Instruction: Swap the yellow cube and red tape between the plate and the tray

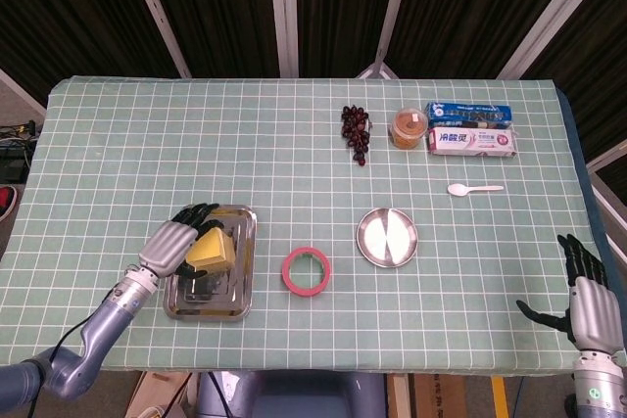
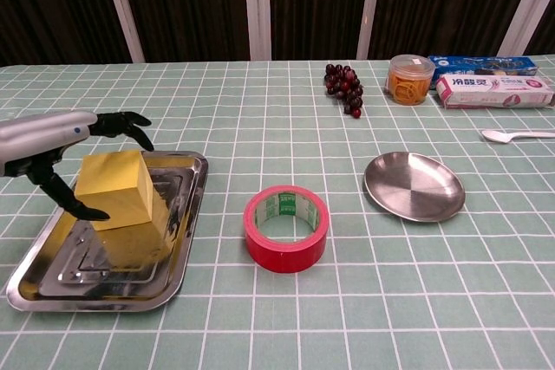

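Observation:
The yellow cube (image 1: 212, 249) (image 2: 113, 188) sits in the far part of the steel tray (image 1: 211, 293) (image 2: 186, 240) at the front left. My left hand (image 1: 171, 244) (image 2: 52, 132) is beside it on the left, fingers spread up off the cube's top and thumb near its lower left face. The red tape (image 1: 290, 271) (image 2: 286, 250) lies flat on the cloth between the tray and the round steel plate (image 1: 387, 237) (image 2: 414, 186), which holds nothing. My right hand (image 1: 586, 302) hangs off the table's front right corner with fingers apart and nothing in it.
Along the far right lie dark grapes (image 1: 356, 130) (image 2: 345, 89), a small orange-filled jar (image 1: 409, 127) (image 2: 409, 79), toothpaste boxes (image 1: 470, 141) (image 2: 494, 90) and a white spoon (image 1: 473, 189) (image 2: 519, 135). A green checked cloth covers the table.

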`<state>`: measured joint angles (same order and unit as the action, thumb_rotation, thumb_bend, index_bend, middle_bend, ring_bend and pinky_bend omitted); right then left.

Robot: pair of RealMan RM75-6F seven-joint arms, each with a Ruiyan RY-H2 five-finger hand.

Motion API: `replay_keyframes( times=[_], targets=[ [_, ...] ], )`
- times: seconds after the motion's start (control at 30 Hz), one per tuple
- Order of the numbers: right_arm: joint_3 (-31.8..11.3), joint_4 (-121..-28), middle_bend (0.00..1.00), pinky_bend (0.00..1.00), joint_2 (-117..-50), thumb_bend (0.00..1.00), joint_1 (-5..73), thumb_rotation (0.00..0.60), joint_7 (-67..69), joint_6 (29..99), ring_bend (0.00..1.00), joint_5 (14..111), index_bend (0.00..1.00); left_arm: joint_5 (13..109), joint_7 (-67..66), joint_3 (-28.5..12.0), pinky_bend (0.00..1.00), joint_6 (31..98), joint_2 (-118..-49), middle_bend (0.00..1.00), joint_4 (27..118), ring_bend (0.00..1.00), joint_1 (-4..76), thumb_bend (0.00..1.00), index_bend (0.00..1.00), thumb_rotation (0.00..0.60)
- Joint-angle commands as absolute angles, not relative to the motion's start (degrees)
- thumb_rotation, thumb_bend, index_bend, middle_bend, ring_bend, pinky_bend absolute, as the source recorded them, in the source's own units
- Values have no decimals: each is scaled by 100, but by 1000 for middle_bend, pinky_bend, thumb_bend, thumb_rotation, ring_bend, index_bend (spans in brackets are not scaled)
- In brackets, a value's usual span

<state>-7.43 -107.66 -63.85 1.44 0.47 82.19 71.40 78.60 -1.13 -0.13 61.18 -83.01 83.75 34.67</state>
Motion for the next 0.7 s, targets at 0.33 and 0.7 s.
replay_keyframes(
  times=[0.33, 0.7],
  targets=[
    [-457, -10746, 0, 0, -6270, 0, 301, 600, 80, 7894, 0, 7765, 34, 8688, -269, -105, 79, 8357, -7217, 3, 9480, 0, 2403, 0, 220, 600],
    [-677, -11080, 0, 0, -6541, 0, 1850, 600, -423, 6157, 0, 8674, 48, 8947, 109, 240, 74, 9728, -7077, 3, 8966, 0, 1199, 0, 218, 600]
  ],
)
